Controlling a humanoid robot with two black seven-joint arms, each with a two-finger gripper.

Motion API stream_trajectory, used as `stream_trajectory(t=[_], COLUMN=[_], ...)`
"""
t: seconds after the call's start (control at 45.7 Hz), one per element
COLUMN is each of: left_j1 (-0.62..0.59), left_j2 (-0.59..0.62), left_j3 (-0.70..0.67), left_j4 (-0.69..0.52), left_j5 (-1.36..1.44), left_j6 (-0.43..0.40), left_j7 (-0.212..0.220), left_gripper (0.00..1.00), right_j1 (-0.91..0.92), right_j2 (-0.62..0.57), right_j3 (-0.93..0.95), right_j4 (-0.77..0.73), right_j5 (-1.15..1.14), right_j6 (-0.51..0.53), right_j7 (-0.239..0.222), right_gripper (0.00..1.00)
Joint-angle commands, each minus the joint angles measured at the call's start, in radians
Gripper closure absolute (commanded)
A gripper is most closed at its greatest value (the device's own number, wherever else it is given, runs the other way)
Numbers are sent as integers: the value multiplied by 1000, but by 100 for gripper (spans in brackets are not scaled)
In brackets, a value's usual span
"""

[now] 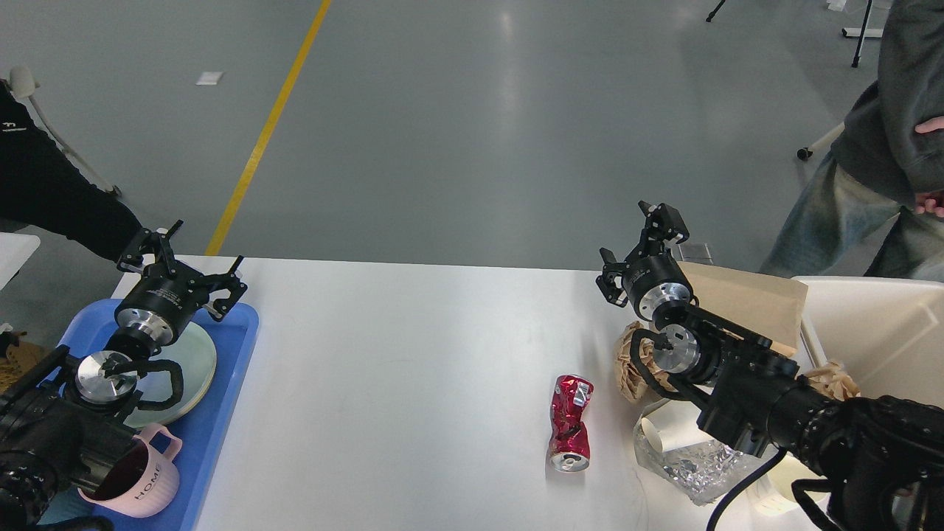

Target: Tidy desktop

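Desktop [413,369] is spanning the view, trash sitting right by the beige bin [870,332], dishes in the blue tray [228,383] left. Crushed red can [571,431] is lying mid-right, awaiting binning. Left gripper [193,274] and right gripper [640,247] are hovering released, empty.

A single head view is given, taken from above and behind the tabletop [413,354], angled forward and down. The near edge is cut off at 6 o'clock; the far edge runs across mid-frame, with grey floor [472,125] filling the upper half toward 12 o'clock. The arms are seen close, entering at 8 and 4 o'clock. No second view is supplied for overlap.
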Motion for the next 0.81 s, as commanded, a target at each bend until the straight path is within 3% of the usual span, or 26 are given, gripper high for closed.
stream_trajectory(t=[0.0,0.788], left_j1=[0,0], left_j2=[1,1], left_j3=[0,0], left_j4=[0,0], left_j5=[0,-2], left_j6=[0,0], left_j7=[0,0], left_gripper=[3,3], right_j1=[0,5], right_j2=[0,5], right_j3=[0,34], right_j4=[0,3], right_j5=[0,15], right_j6=[0,-14], right_j7=[0,-3], right_gripper=[0,0])
